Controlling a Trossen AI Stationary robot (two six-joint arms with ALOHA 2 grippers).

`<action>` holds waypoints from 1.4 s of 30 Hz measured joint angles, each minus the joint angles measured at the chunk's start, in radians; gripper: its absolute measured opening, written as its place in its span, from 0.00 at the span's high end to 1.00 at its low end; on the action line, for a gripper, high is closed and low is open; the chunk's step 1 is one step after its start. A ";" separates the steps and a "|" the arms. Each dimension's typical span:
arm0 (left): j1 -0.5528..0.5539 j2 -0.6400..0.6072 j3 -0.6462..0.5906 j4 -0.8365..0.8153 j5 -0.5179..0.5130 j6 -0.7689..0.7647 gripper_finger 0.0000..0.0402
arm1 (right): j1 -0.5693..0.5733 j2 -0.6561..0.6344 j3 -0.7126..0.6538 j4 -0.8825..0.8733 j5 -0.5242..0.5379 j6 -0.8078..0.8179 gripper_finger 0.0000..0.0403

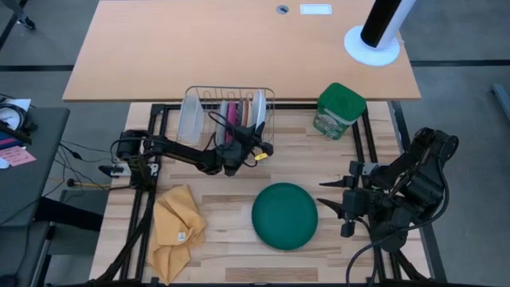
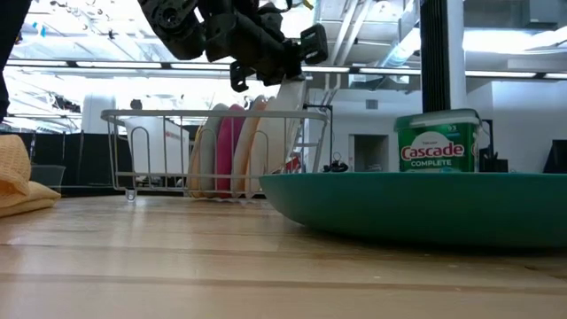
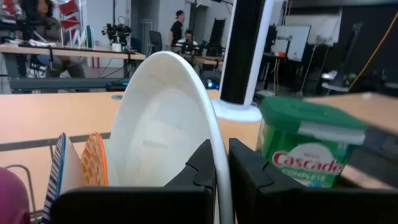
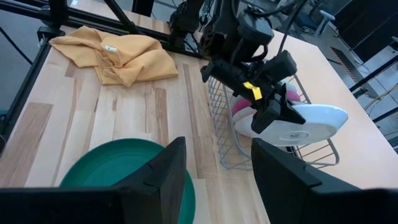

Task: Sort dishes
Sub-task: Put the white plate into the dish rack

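A white plate, pinched at its rim by the left pincer, hangs over the wire dish rack at the back of the wooden worktop. The pincer's two dark fingers are clamped tight on the plate's edge, one on each face. In the right wrist view the plate tilts out past the rack's side, above the basket.

Inside the rack stand more dishes on edge: a magenta-pink plate, pale plates beside it, and an orange-and-white patterned plate next to a blue-edged one. A frosted translucent container sits at the rack's end farthest from the green canister.

In front of the rack, near the middle of the worktop, a large dark green plate lies face up, rim raised off the wood. A crumpled yellow cloth lies beside it, on the left arm's side of the rack. A green Cascade canister stands just beside the rack on the right arm's side.

The right pincer hovers well apart from the rack, next to the green plate, its fingers partly open and holding nothing.

Beyond the rack a plain tan desk carries a white-based black post; people show far back in the room.
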 joint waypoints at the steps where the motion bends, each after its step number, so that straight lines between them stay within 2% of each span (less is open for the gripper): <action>1: 0.001 0.000 0.000 -0.015 0.001 0.002 0.97 | 0.000 0.000 0.000 0.000 0.000 0.000 0.55; 9: -0.018 0.001 0.000 -0.151 0.000 -0.044 0.97 | 0.000 0.000 0.000 -0.001 0.000 0.000 0.55; 24: -0.018 -0.002 0.001 -0.201 -0.001 -0.101 0.95 | 0.000 0.000 0.000 -0.001 0.000 0.000 0.55; 42: -0.025 0.002 -0.003 -0.200 -0.034 -0.035 0.80 | 0.000 0.000 0.000 -0.001 0.000 0.000 0.55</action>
